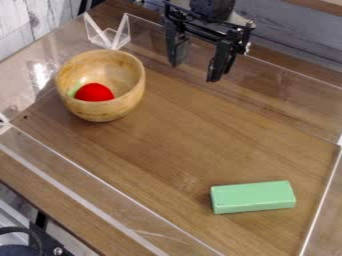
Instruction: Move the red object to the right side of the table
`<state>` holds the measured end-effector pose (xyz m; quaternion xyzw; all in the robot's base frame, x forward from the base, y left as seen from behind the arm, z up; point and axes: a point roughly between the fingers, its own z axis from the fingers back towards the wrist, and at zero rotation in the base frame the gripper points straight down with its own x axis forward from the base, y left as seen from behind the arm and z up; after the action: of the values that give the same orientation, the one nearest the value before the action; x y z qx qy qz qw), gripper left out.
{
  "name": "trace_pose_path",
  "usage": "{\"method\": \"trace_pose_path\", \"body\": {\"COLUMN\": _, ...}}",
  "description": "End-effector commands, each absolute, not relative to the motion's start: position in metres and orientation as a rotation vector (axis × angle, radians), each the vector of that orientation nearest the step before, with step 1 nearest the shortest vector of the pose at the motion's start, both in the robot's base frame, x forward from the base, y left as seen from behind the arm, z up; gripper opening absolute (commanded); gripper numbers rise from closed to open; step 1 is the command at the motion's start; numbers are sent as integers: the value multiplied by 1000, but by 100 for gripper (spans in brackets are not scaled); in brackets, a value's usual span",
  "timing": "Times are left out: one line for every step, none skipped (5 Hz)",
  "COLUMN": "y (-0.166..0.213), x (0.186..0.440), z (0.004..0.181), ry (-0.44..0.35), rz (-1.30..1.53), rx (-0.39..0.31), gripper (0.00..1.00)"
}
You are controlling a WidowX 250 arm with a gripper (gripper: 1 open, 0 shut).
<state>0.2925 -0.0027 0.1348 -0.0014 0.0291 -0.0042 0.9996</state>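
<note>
The small rounded bright-red toy fruit [92, 92] rests at the bottom of a round light-wood bowl [120, 103], so the curved wall encloses it on every side and leaves access only from above. The bowl stands on the left part of the brown wood-grain table [201, 140], close to the low clear plastic wall [40, 55] that edges the surface; the fruit is therefore on the side opposite its goal. A flat green rectangular block [253, 196] lies well apart, near the front right, leaving most of the right side bare as a possible set-down area. The black two-fingered gripper [195, 62] hangs at the back of the table, behind and to the right of the bowl, pointing down with its fingers spread and nothing between them. Judged from this layout, transfer has not begun, and a descent into the bowl would come first.
</note>
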Motion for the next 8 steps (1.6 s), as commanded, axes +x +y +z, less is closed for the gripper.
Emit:
{"method": "trace_pose_path", "body": {"y": 10, "x": 288, "z": 117, "ry": 84, "rz": 35, "rx": -4, "gripper": 100}}
{"method": "trace_pose_path", "body": {"y": 20, "x": 282, "z": 125, "ry": 109, "rz": 81, "rx": -6, "gripper": 100}}
{"method": "trace_pose_path", "body": {"y": 49, "x": 272, "z": 143, "ry": 102, "rz": 144, "rx": 3, "gripper": 100}}
{"method": "trace_pose_path", "body": {"y": 89, "x": 260, "z": 159, "ry": 96, "rz": 193, "rx": 14, "gripper": 100}}
{"method": "trace_pose_path", "body": {"y": 104, "x": 256, "z": 151, "ry": 77, "rz": 190, "rx": 18, "gripper": 100}}
{"method": "trace_pose_path", "body": {"y": 104, "x": 258, "z": 137, "ry": 81, "rz": 179, "rx": 17, "gripper": 100}}
{"method": "trace_pose_path", "body": {"y": 113, "x": 256, "z": 126, "ry": 79, "rz": 122, "rx": 2, "gripper": 100}}
{"method": "trace_pose_path", "body": {"y": 123, "x": 255, "z": 117, "ry": 75, "rz": 74, "rx": -12, "gripper": 100}}
